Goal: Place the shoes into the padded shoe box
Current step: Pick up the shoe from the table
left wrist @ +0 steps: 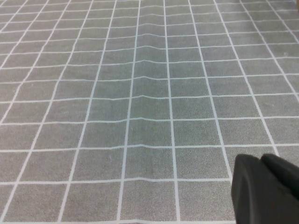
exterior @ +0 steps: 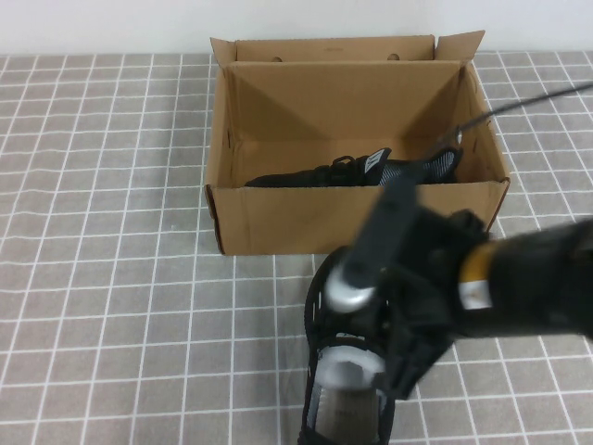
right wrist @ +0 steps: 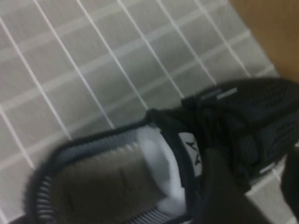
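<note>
Right tool (exterior: pixel 357 371) is low at the near edge of the surface (exterior: pixel 111 278), right over a black sneaker (exterior: pixel 324 408); whether it grips that shoe, I cannot tell. Largest thing out there: the brown cardboard shoe box (exterior: pixel 278 227), flaps up, just beyond. Inside it lies the other sneaker (exterior: pixel 357 171) on its side. Left tool (left wrist: pixel 266 191) hangs above bare grid cloth, fingers apparently pressed together.

Open-topped shoe box (exterior: pixel 278 227) half occupied by one sneaker (exterior: pixel 361 171) along near wall; far half free; second sneaker (exterior: pixel 347 389) and right end effector (exterior: pixel 371 371) crowding near tabletop (exterior: pixel 111 278).
</note>
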Controlling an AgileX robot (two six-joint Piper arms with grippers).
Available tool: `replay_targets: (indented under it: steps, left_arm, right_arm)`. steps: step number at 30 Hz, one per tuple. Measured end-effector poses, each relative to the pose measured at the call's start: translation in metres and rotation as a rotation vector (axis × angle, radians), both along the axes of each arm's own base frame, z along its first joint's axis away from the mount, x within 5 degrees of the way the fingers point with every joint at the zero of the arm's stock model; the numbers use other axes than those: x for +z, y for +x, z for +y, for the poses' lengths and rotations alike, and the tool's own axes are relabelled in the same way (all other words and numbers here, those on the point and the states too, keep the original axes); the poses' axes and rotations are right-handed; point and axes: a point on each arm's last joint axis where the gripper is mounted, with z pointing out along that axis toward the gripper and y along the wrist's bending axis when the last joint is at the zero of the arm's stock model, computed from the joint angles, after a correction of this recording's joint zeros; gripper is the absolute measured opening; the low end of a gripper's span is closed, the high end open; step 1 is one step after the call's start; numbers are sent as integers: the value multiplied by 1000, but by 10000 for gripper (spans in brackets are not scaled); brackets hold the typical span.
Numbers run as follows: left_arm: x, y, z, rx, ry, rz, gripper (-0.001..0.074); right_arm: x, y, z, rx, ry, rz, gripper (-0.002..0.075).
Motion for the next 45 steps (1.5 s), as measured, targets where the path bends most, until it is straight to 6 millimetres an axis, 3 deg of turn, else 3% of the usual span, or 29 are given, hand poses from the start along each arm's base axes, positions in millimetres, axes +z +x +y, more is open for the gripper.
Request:
replay_targets:
  steps: [4, 12, 22, 45]
  left_arm:
    - [0, 0, 0, 0, 0, 0, -4]
    - [0, 0, 0, 0, 2, 0, -4]
    - [0, 0, 0, 0, 2, 0, -4]
    - [0, 0, 0, 0, 2, 0, -4]
  right_arm:
    - [-5, 5, 24, 13, -166, 9, 333]
    - [-17, -2, 58, 55, -266, 29, 353]
    - [-23, 8, 51, -122, -341, 3, 355]
    - [-34, 11, 54, -162, -359, 32, 359]
